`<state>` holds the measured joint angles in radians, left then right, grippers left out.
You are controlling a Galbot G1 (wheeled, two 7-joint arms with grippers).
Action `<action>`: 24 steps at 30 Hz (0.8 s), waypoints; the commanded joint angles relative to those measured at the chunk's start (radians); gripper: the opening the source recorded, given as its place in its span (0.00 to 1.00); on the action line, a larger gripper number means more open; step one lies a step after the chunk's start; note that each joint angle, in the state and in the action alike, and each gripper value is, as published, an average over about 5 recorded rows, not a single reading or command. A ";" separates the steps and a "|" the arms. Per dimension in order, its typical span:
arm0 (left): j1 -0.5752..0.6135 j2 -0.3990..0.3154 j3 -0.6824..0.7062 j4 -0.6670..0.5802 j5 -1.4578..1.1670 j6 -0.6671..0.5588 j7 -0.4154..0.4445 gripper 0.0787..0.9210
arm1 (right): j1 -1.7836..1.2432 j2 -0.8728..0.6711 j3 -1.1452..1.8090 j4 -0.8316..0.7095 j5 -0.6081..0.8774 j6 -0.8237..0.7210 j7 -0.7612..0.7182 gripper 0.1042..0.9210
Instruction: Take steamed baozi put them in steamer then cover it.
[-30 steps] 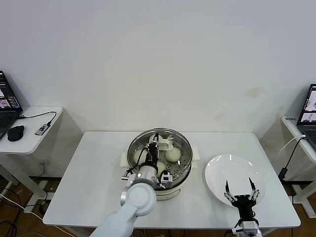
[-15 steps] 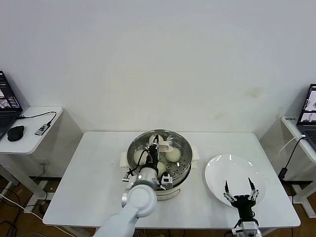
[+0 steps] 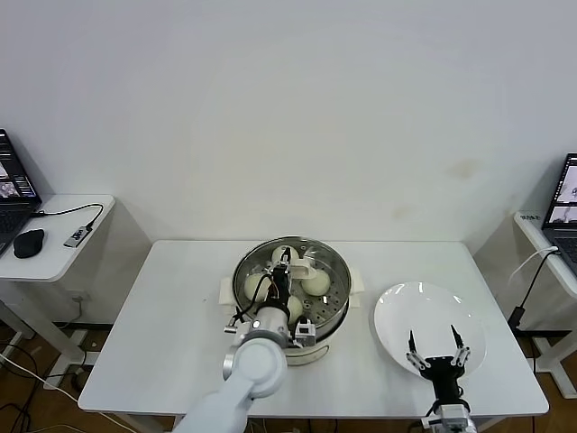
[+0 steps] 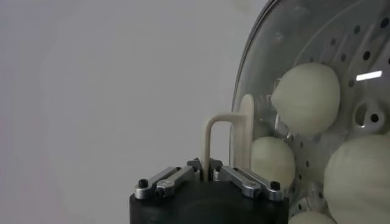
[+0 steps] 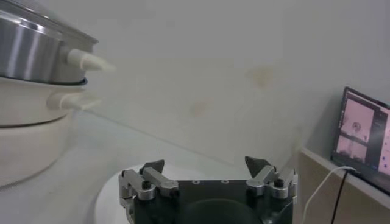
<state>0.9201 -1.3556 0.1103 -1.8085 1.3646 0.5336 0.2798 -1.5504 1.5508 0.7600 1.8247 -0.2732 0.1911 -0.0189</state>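
Note:
The steamer point(image 3: 340, 287) stands mid-table on its white base. Several cream-white baozi point(image 3: 315, 283) lie on its perforated tray; in the left wrist view they point(image 4: 306, 97) show through the glass. My left gripper point(image 3: 287, 269) is over the pot, shut on the white bar handle point(image 4: 210, 137) of the glass cover point(image 4: 244, 79), which rests on the steamer's opening. My right gripper point(image 3: 432, 341) is open and empty, low over the white plate point(image 3: 406, 311). In the right wrist view its own fingers point(image 5: 207, 164) stand wide apart.
The white plate holds nothing. The steamer's side handle point(image 5: 88, 61) shows at the upper left in the right wrist view. Side tables with laptops point(image 3: 11, 194) stand at both sides of the white table point(image 3: 171, 307).
My left arm has held almost still with the cover in its grip. The right arm has barely moved.

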 commanded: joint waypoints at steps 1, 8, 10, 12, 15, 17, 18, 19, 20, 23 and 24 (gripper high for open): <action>0.047 0.003 -0.005 -0.078 -0.013 0.002 -0.005 0.15 | -0.001 0.002 -0.004 0.002 -0.002 0.000 -0.001 0.88; 0.186 0.043 -0.049 -0.235 -0.073 -0.019 -0.062 0.39 | -0.007 0.003 -0.003 0.006 -0.004 0.000 -0.001 0.88; 0.248 0.065 -0.074 -0.300 -0.114 -0.041 -0.102 0.46 | -0.009 0.003 -0.004 0.007 -0.003 0.000 -0.001 0.88; 0.328 0.095 -0.111 -0.380 -0.184 -0.067 -0.160 0.53 | -0.009 0.003 -0.007 0.010 -0.003 -0.001 -0.002 0.88; 0.468 0.144 -0.187 -0.478 -0.318 -0.119 -0.253 0.64 | -0.010 0.003 -0.013 0.015 -0.002 -0.002 -0.005 0.88; 0.554 0.168 -0.260 -0.513 -0.483 -0.198 -0.331 0.70 | -0.013 0.000 -0.019 0.018 0.003 0.005 -0.008 0.88; 0.596 0.175 -0.312 -0.521 -0.614 -0.268 -0.373 0.74 | -0.015 -0.004 -0.024 0.018 0.010 0.012 -0.010 0.88; 0.631 0.179 -0.362 -0.520 -0.753 -0.340 -0.407 0.77 | -0.019 -0.008 -0.030 0.019 0.020 0.021 -0.012 0.88; 0.666 0.179 -0.414 -0.514 -0.911 -0.419 -0.445 0.80 | -0.023 -0.015 -0.037 0.019 0.035 0.030 -0.013 0.88; 0.755 0.163 -0.528 -0.489 -1.286 -0.564 -0.532 0.86 | -0.041 -0.047 -0.064 0.022 0.090 0.054 -0.017 0.88; 0.780 0.155 -0.549 -0.481 -1.378 -0.584 -0.559 0.87 | -0.050 -0.062 -0.073 0.025 0.110 0.061 -0.018 0.88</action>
<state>1.3191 -1.2405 -0.0983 -2.1682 1.0137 0.3594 0.0394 -1.5718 1.5403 0.7315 1.8424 -0.2589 0.2048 -0.0320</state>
